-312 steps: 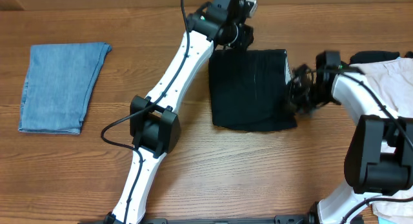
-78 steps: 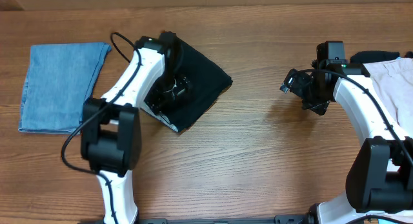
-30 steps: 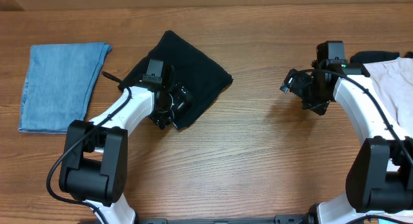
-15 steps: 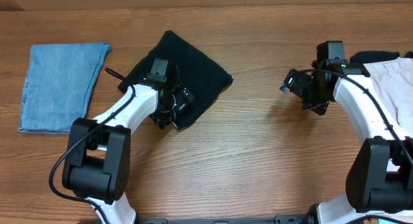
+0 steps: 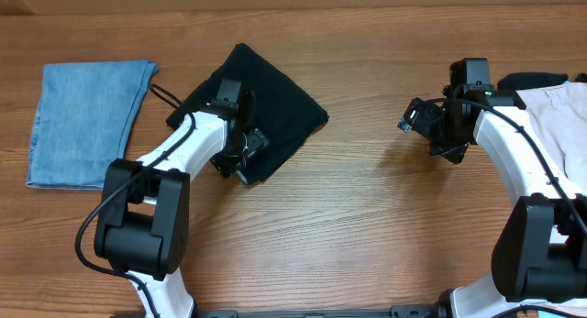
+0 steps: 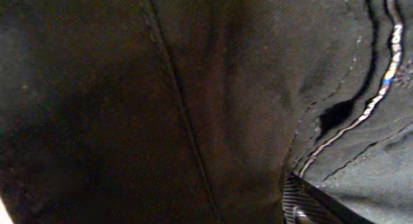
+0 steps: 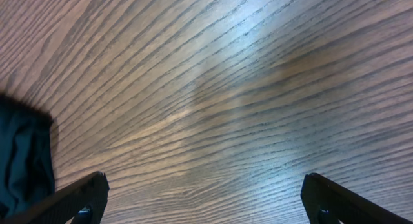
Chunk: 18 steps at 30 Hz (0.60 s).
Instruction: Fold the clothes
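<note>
Black garment (image 5: 280, 103) lay left of centre, near the denim (image 5: 87, 121). Your left gripper (image 5: 244, 151) sat at its near edge; it was open; whether it was closing, unreadable. Right gripper (image 5: 417, 116) hung open over the table (image 5: 367, 217). You needed every layer pinched together.

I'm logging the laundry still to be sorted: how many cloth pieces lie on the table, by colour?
Folded light-blue denim piece: 1
Plain black cloth garment: 1
Beige cloth garment: 1
Total: 3, not counting a dark scrap at the beige one's top edge, too hidden to identify.
</note>
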Motion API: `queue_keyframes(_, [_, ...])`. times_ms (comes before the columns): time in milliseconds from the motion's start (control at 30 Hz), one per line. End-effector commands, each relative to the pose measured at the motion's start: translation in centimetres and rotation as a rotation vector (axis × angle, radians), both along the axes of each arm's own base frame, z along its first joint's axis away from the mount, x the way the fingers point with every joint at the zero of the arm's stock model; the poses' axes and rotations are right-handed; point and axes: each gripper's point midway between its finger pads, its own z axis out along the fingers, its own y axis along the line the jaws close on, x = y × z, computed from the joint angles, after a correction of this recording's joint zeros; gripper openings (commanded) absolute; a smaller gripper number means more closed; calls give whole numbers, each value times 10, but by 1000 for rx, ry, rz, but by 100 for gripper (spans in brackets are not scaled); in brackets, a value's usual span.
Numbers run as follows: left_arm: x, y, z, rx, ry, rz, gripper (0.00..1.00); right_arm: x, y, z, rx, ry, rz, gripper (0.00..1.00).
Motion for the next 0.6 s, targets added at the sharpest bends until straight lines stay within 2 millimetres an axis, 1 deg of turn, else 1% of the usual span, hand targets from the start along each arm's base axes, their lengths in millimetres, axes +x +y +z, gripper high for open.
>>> queue_keyframes(0, [-19, 12, -40, 72, 95, -11, 69, 4, -2, 9, -9, -32, 3, 100])
queue_keyframes(100, [-19, 12, -40, 72, 95, -12, 47, 4, -2, 9, -9, -31, 3, 100])
queue_keyframes(200, [-18, 12, -40, 72, 92, -20, 32, 4, -2, 9, -9, -32, 3, 100])
queue_keyframes(300, [-17, 13, -40, 72, 87, -24, 11, 4, -2, 9, -9, -31, 3, 100])
queue_keyframes(333, [-13, 12, -40, 70, 69, -55, 4, 4, -2, 9, -9, -31, 3, 100])
queue_keyframes(400, [-2, 6, -38, 60, 13, -179, 4, 4, -2, 9, -9, -32, 3, 100])
queue_keyframes(433, [6, 5, -35, 70, -21, -275, 4, 4, -2, 9, -9, -31, 3, 100])
queue_keyframes(500, [24, 2, -19, 95, -82, -452, 4, 4, -2, 9, -9, -31, 3, 100])
queue_keyframes(533, [31, 3, -11, 108, -100, -491, 4, 4, -2, 9, -9, -31, 3, 100])
queue_keyframes(567, [40, 8, -1, 147, -113, -504, 4, 4, -2, 9, -9, -31, 3, 100])
